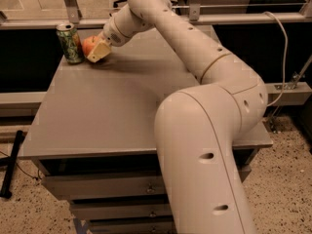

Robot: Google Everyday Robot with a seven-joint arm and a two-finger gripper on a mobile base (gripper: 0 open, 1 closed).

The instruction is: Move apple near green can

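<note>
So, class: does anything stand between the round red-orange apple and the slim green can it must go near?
Nothing visible does. The round red-orange apple, with the pincer against it, sits right beside the slim green can at the far left corner of the grey table.

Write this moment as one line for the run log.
tool: at apple, far left corner of table | apple: beside green can, contact unclear | green can: upright | task: apple looks near can

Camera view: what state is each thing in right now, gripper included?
apple: close beside the green can, on its right, partly behind the gripper.
green can: upright, far left corner of the table.
gripper: at the apple, low over the table.
drawers: shut.
</note>
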